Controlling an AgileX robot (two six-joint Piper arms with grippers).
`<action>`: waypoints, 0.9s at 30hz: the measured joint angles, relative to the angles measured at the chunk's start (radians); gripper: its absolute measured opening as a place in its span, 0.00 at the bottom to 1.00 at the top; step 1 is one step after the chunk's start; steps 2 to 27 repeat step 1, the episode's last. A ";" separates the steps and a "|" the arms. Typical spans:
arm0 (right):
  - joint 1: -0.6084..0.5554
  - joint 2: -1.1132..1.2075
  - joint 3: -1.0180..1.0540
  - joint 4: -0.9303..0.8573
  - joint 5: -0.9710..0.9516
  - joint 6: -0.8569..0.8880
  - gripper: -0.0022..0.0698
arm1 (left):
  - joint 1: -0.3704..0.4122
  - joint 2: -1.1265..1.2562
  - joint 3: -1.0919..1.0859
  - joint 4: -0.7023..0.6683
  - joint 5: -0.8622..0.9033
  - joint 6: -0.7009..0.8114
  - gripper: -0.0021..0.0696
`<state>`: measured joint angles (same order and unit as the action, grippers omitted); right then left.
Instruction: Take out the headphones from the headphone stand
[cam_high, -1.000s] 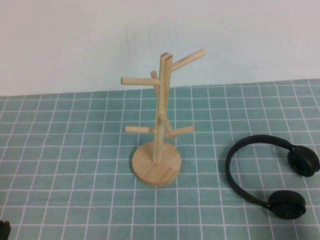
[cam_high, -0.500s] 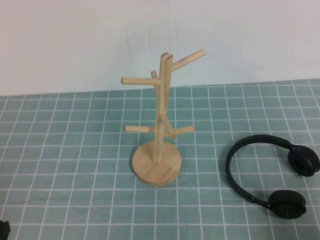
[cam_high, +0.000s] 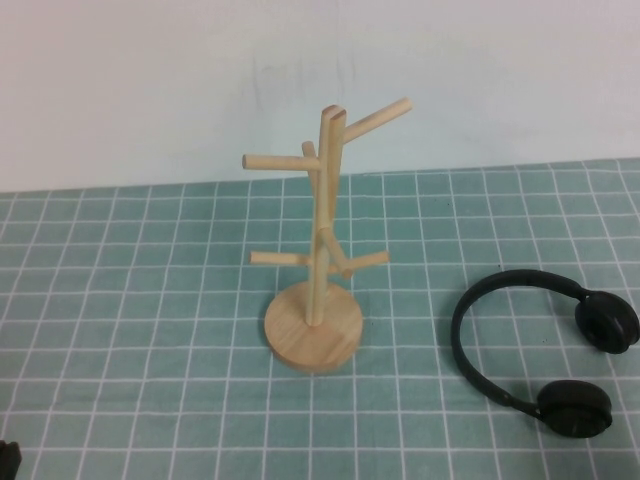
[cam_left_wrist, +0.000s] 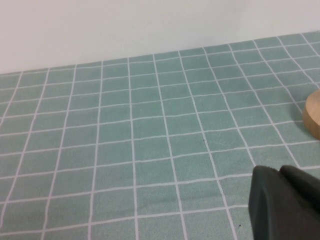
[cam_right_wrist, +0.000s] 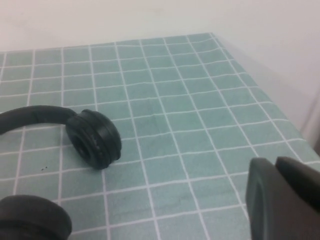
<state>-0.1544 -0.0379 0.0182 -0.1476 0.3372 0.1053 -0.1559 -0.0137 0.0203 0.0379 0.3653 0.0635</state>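
Nothing moved, one headphones flat, one headphone stand bare, left end effector, right end effector low.

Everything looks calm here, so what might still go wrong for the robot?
The black over-ear headphones already lie flat on the green checked cloth, right of the bare light wooden peg stand. One ear cup sits on its edge and might roll. The right gripper rests low beside the headphones; a careless move might nudge them. The left gripper sits well away from the stand's base.
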 joint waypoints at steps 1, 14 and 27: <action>0.000 0.000 0.000 0.000 0.000 0.000 0.02 | 0.000 0.000 0.000 0.000 0.000 0.000 0.02; 0.000 0.000 0.000 0.000 0.000 0.000 0.02 | 0.000 0.000 0.000 0.000 0.000 0.000 0.02; 0.000 0.000 0.000 0.000 0.000 0.000 0.02 | 0.000 0.000 0.000 0.000 0.000 0.000 0.02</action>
